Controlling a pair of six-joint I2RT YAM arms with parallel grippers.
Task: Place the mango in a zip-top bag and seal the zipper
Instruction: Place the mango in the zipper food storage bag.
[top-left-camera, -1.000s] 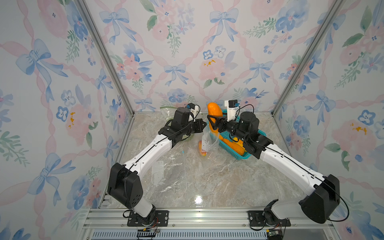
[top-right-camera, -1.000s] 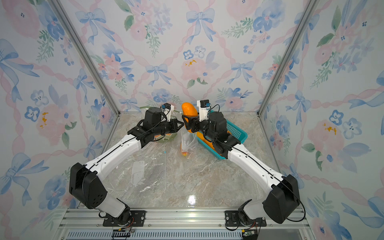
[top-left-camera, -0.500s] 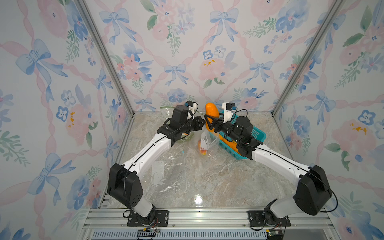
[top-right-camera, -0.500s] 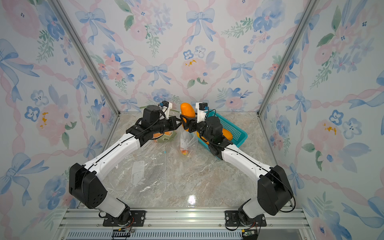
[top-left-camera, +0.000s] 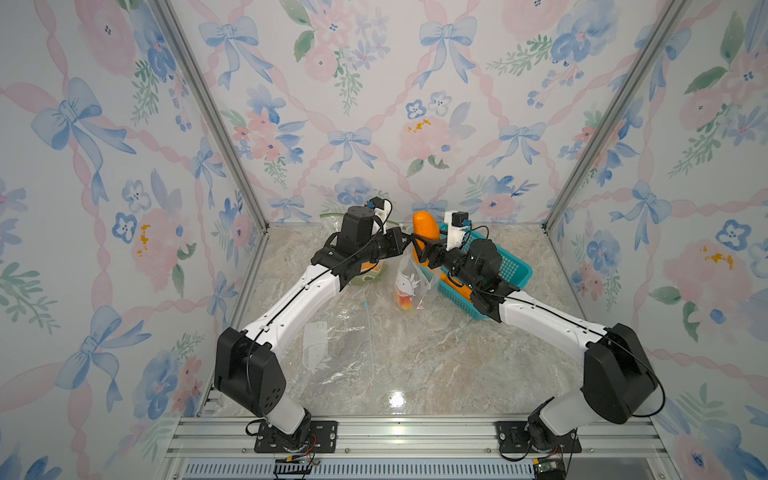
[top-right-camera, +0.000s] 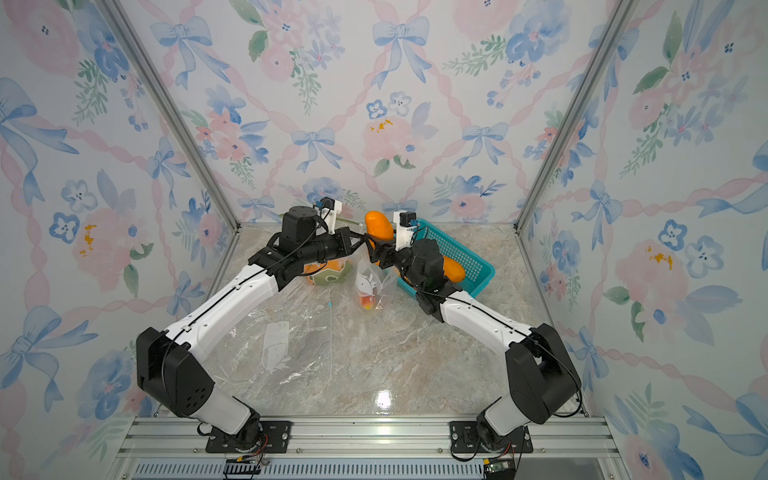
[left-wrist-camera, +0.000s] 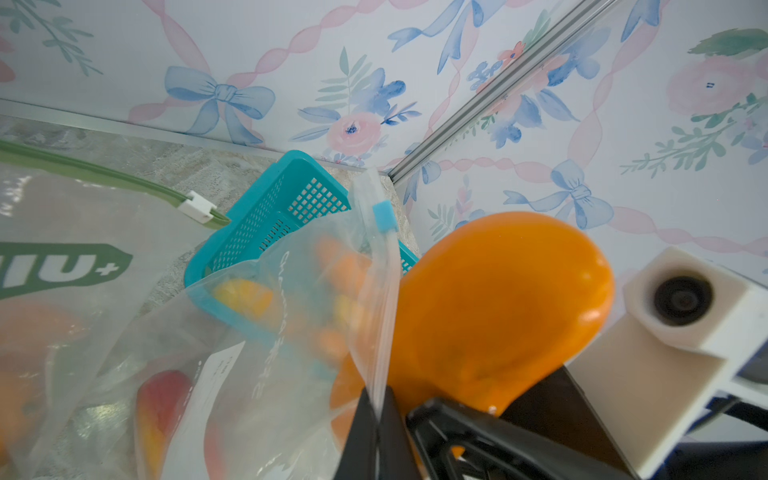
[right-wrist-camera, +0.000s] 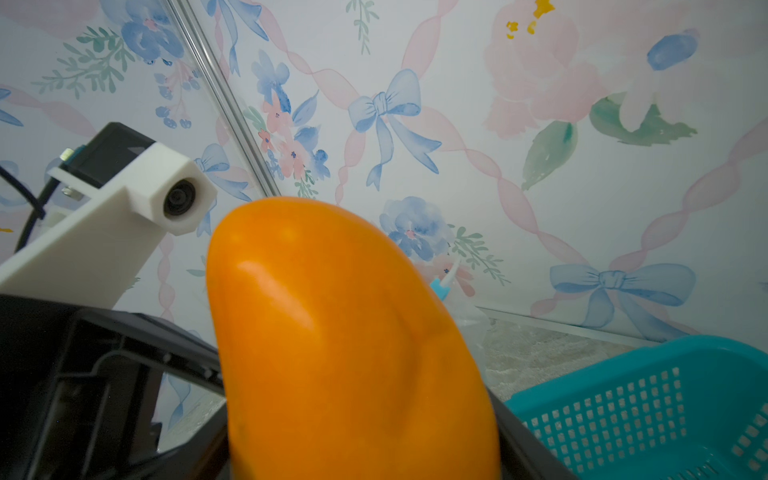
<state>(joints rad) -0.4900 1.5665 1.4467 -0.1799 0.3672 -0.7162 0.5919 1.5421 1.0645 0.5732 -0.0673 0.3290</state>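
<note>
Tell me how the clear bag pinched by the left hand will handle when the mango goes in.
Likely floppy: the zip-top bag droops crumpled where the left hand pinches one edge. Its mouth probably won't stay open unaided. The fruit inside should weigh its bottom down.

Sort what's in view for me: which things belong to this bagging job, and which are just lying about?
Job: mango in the right tool; clear bag with blue slider, its edge pinched by the left tool.
Lying about: basket with a spare mango; green-zipper bag; flat bag on the table.
</note>
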